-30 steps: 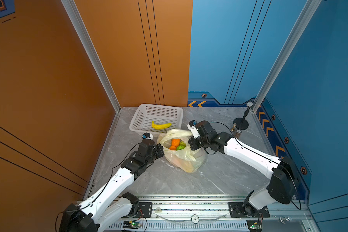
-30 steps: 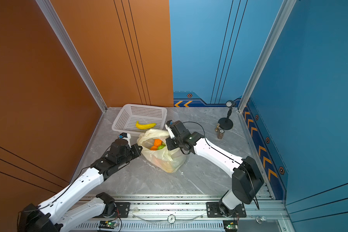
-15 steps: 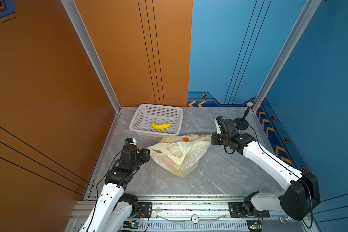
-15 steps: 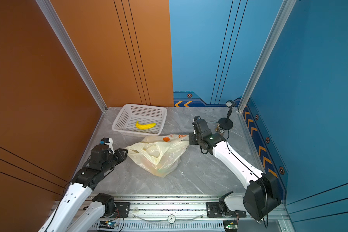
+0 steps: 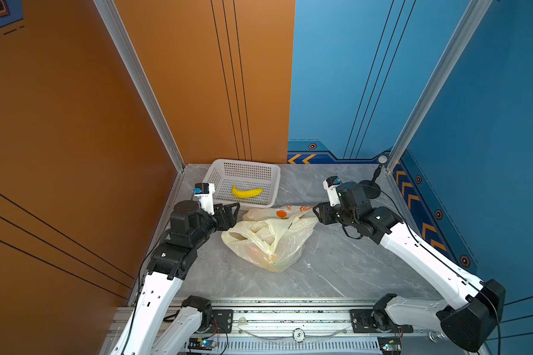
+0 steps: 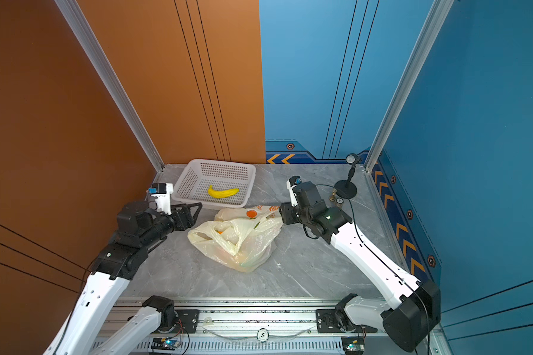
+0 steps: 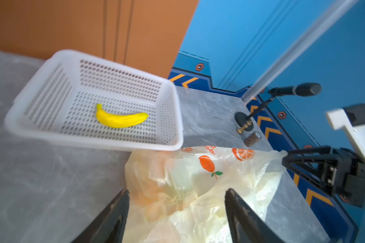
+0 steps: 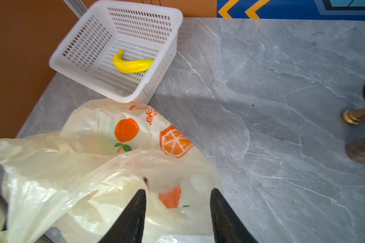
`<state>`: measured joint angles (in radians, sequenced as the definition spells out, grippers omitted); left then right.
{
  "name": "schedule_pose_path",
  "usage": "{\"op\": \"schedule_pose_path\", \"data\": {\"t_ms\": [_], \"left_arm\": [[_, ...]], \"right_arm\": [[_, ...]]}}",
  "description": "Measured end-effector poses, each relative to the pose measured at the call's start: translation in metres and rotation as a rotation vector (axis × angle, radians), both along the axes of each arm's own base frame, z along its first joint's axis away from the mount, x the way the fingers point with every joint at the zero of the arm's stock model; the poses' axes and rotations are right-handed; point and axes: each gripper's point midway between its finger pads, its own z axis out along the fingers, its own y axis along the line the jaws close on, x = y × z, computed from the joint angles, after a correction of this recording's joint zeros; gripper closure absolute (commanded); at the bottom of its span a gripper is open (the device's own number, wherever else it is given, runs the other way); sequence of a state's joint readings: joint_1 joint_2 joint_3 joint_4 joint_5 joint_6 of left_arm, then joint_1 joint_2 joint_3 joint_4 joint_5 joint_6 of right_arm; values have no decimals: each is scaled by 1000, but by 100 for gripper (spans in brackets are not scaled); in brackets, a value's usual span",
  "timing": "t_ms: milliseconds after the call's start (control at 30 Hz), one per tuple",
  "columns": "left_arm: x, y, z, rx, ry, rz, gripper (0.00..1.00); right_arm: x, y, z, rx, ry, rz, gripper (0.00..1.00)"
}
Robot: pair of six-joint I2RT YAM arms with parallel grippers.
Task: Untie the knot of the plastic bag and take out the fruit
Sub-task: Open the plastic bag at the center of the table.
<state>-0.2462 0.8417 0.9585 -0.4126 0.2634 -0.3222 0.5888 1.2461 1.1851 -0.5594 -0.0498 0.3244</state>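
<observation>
Left gripper [image 5: 234,215] matte black, jaws spread wide and gripping nothing, tips just beside the bag's left edge. White perforated plastic basket [image 5: 210,178] sits rectangular at the back, with a smooth curved yellow banana [image 5: 246,192] inside. The plastic bag [image 5: 268,242] lies mid-table just in front of the basket: thin, crinkled, translucent pale yellow, orange-fruit prints, slumped with its mouth loose. The fruit [image 5: 257,253] is inside it, seen only as orange and green tints through the film. Grey veined marble table [image 5: 336,264]. Right gripper [image 5: 314,212] has jaws partly parted at the bag's right corner, nothing clamped; in the wrist view film lies under the gap. A second ago both pinched the bag top, fruit visible; half a second ago the arms stretched it flat; now it is released.
</observation>
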Motion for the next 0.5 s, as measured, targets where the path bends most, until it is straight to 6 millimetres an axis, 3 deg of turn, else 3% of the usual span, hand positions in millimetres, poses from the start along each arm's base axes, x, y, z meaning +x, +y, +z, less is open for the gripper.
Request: {"op": "schedule_pose_path", "data": {"t_ms": [100,267,367,500], "left_arm": [[-1,-39,-1,61,-1,-193,20],[-13,-88,-32,184,78,-439,15],[-15,-98,-55,253,139,-487,15],[-14,-93,-81,333,208,-473,15]], "right_arm": [[-7,11,7,6,-5,47,38],[-21,26,8,16,23,123,37],[-26,36,6,14,40,166,36],[-32,46,-6,1,78,210,30]]}}
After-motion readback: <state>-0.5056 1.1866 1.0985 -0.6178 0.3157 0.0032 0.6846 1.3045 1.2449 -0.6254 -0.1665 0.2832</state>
